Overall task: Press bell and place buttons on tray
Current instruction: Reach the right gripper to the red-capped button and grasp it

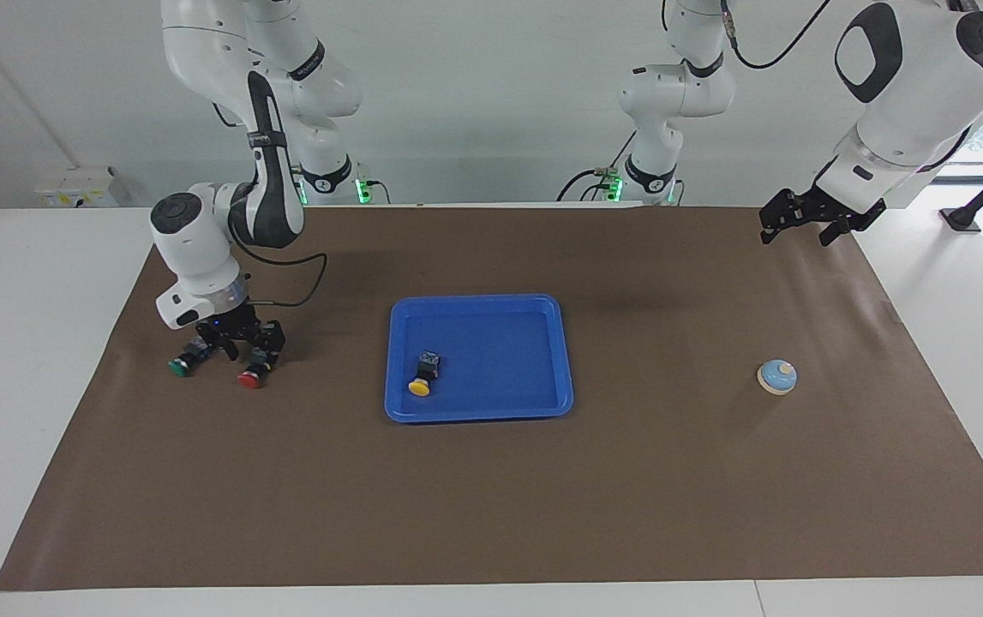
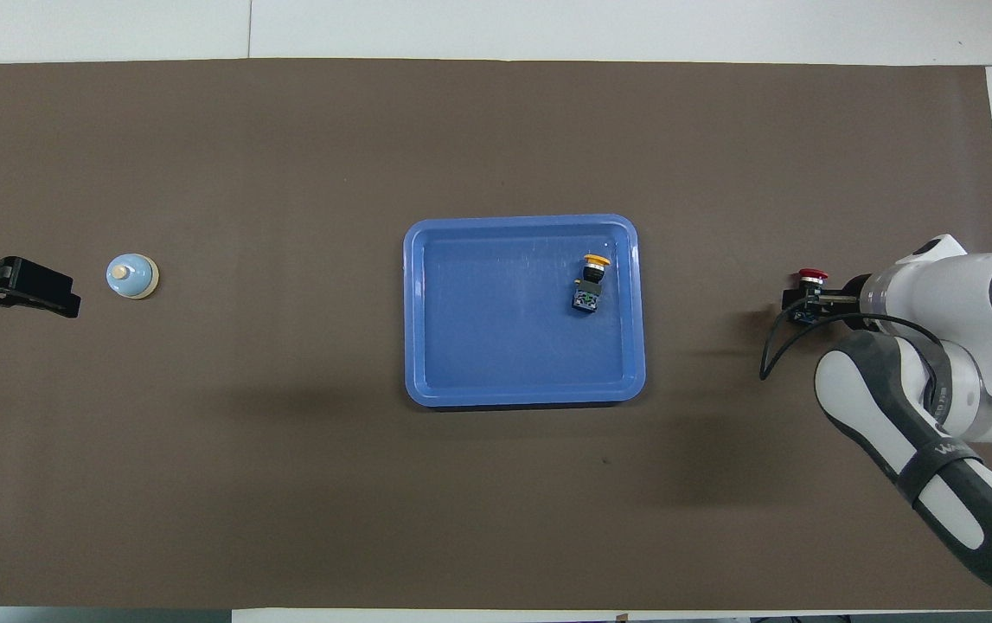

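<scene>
Facing view: the right gripper [image 1: 243, 341] is sitting low, fingers spread around the red button [image 1: 254, 369]. The left gripper [image 1: 804, 221] is waiting, up high, its fingers wide open.

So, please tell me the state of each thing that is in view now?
yellow button: lying in the tray
red button: on the mat, right gripper down at it
green button: on the mat
bell: upright, untouched
left gripper: raised, waiting

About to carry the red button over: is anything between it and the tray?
Nothing visible. Bare mat lies between the red button under the right gripper and the tray; the green button sits outside that path.
</scene>
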